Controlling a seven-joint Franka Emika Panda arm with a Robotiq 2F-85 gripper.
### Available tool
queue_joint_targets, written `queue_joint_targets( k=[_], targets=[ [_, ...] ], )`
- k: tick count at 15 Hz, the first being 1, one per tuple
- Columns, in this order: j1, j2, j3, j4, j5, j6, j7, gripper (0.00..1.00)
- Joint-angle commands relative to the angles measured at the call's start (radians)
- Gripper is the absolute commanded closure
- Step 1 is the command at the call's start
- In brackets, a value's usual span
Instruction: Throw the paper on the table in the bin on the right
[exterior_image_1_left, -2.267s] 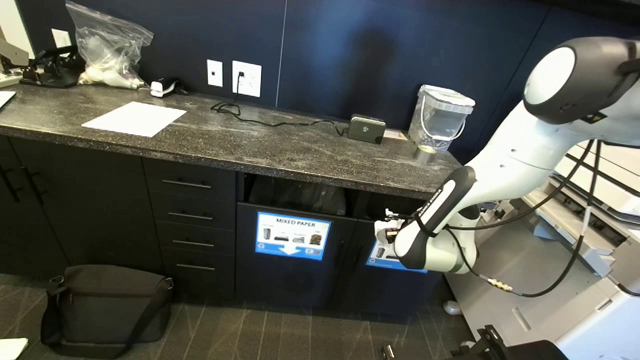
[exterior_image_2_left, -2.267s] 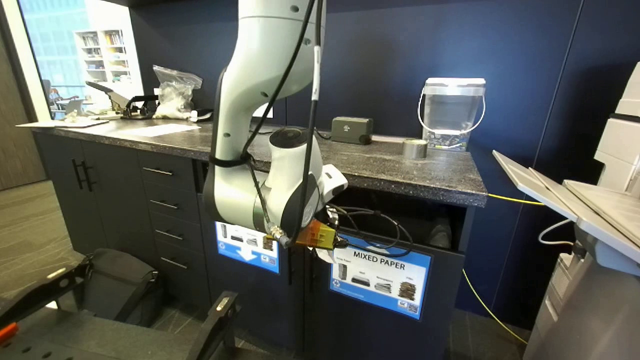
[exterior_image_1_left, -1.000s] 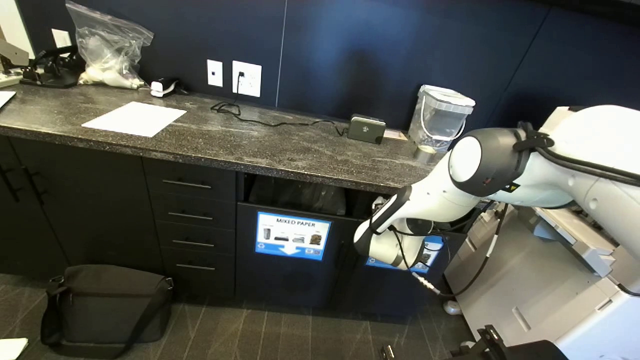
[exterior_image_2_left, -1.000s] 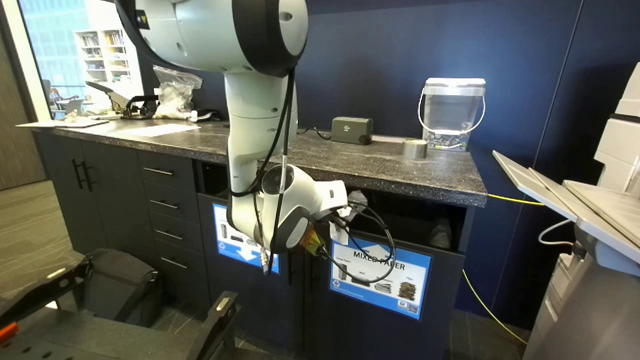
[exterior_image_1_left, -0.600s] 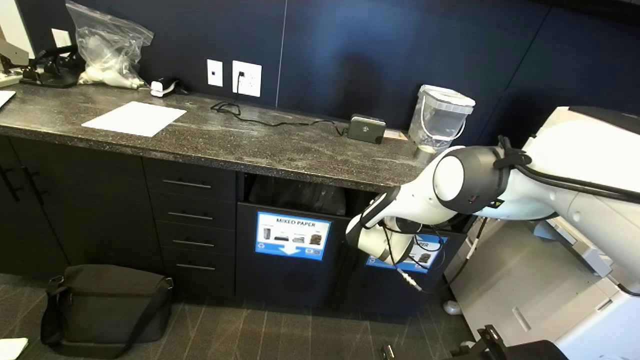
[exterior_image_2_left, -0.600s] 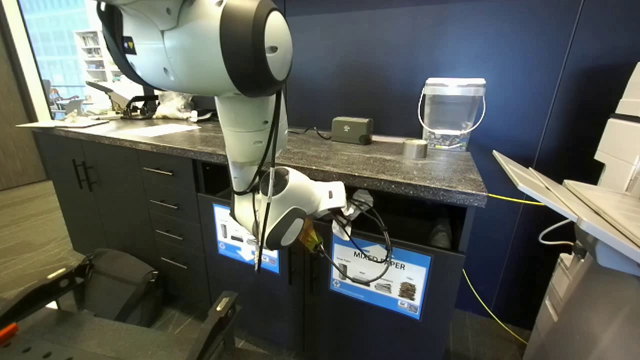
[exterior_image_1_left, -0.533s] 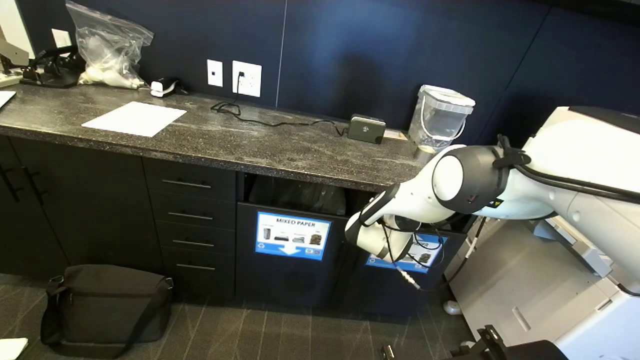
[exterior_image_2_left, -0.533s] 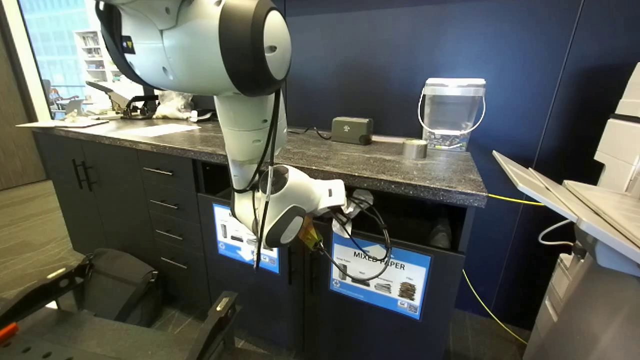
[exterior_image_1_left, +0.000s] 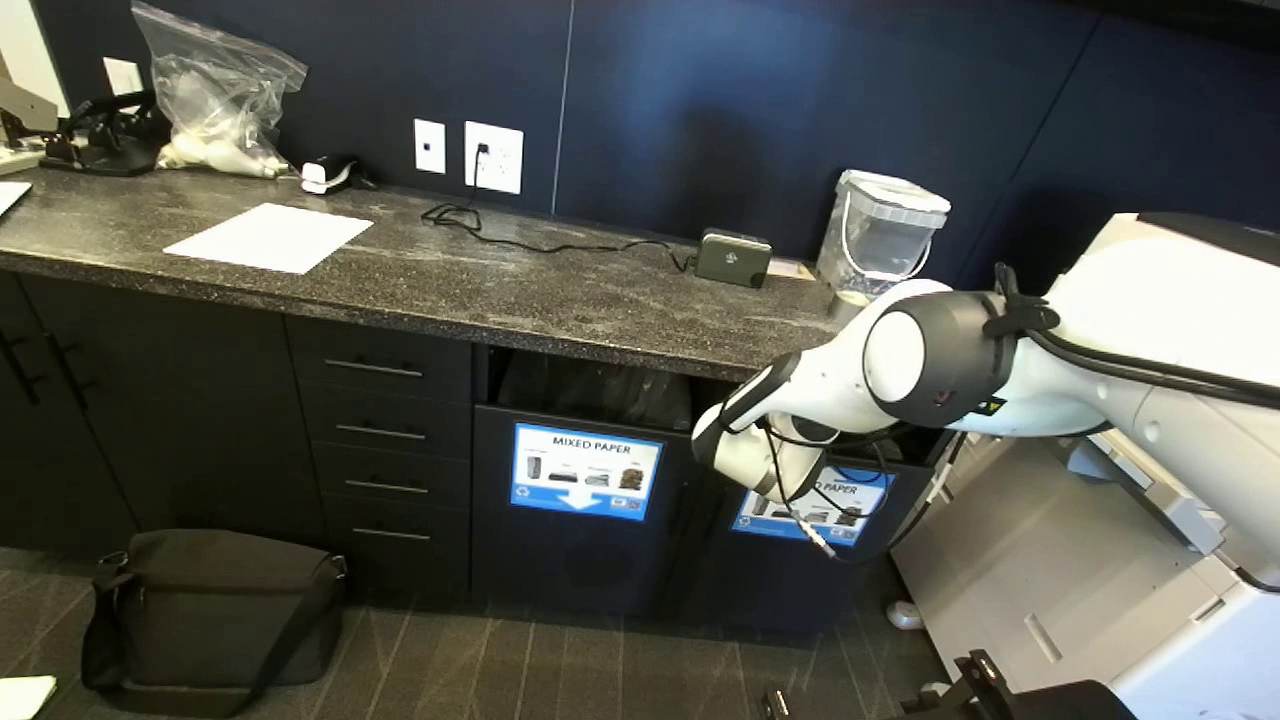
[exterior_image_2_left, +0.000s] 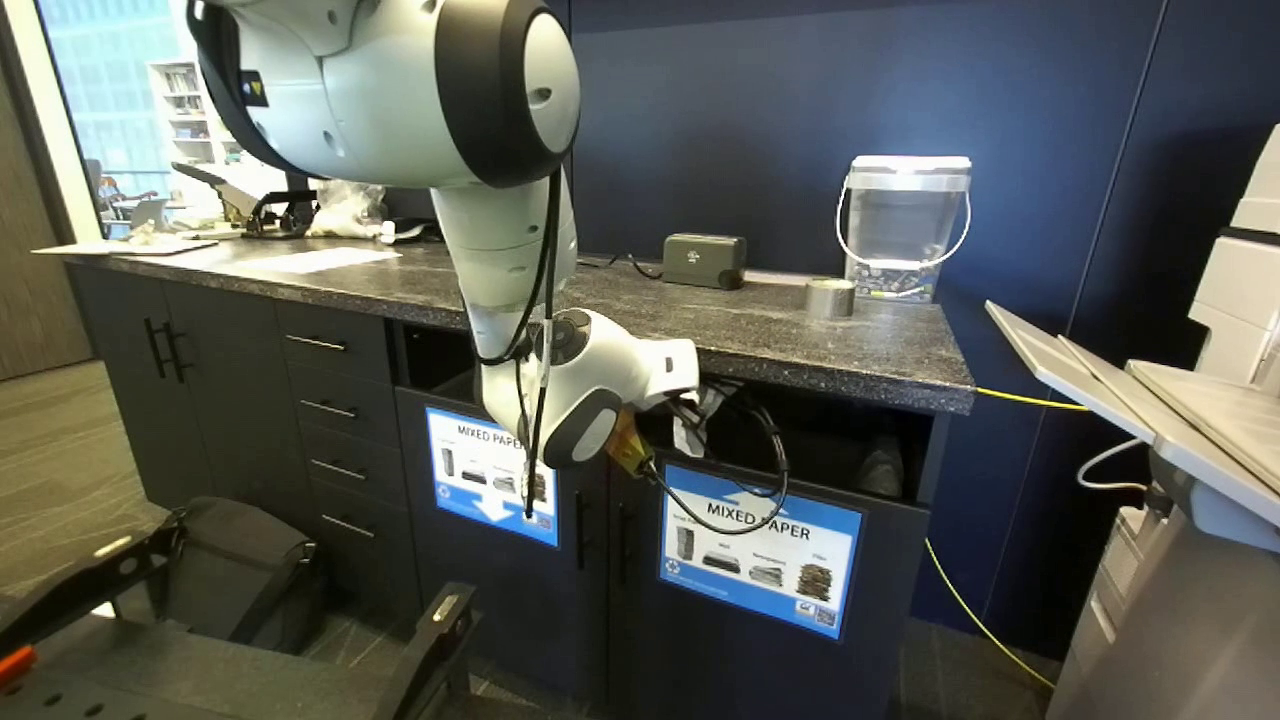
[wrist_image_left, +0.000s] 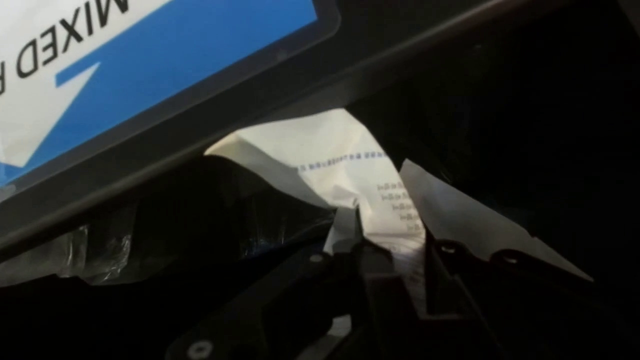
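The jaws are closed on the paper, its creased flaps fanning out past their tips and to either side. The bin stands below them, its rim close by the paper's free end in the wrist view; whether the paper is wholly past that rim, I cannot tell. The tabletop is above the jaws, a black cable loops beside them, and clear plastic shows off to one side. I judge this to be the delivery step, the release not yet made. The next move calls for easing the paper deeper until its flaps should fall inside, then spreading the jaws wide and backing out without catching the cable.
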Motion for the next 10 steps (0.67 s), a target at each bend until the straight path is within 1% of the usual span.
queue_joint_targets(
  k=[1, 5, 6, 10],
  targets=[
    [0.003, 0.008, -0.022, 0.034, -0.003, -0.019, -0.011, 0.84],
    [0.004, 0.008, -0.037, 0.033, -0.004, -0.045, -0.016, 0.84],
    [0.003, 0.008, -0.040, 0.033, -0.008, -0.057, -0.017, 0.82],
    [-0.006, 0.007, -0.043, 0.026, -0.049, -0.115, -0.009, 0.85]
  ],
)
